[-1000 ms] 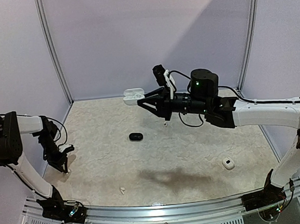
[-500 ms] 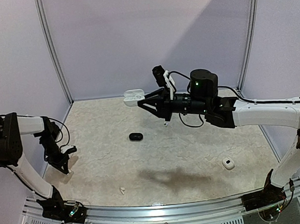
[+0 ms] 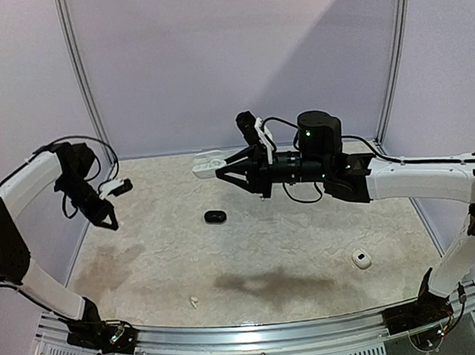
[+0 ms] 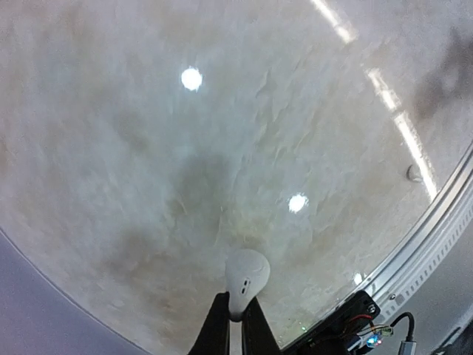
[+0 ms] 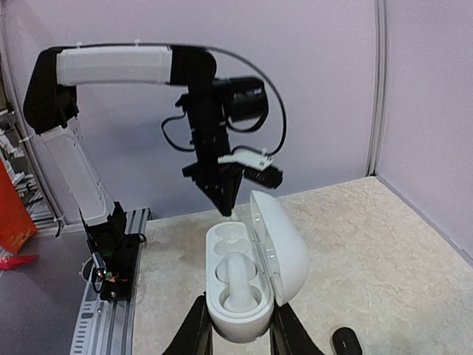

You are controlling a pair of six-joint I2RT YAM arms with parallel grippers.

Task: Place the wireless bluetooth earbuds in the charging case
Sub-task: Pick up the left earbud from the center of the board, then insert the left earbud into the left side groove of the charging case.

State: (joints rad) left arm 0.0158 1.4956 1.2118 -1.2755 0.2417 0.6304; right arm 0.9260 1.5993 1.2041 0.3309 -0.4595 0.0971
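Both jaws are clamped for insertion: left gripper [image 4: 235, 316] on a white earbud [image 4: 246, 275], right gripper [image 5: 238, 327] presenting the open charging case [image 5: 230, 296].

White earbud [image 4: 245, 276], open white case [image 5: 284, 248], aloft

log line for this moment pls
left gripper shut on earbud, aloft | right gripper shut on open case, aloft | earbud not yet in case

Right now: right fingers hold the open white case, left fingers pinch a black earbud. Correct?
No: the earbud in the left fingers is white, not black, per the left wrist view. The right fingers do hold the open white case.
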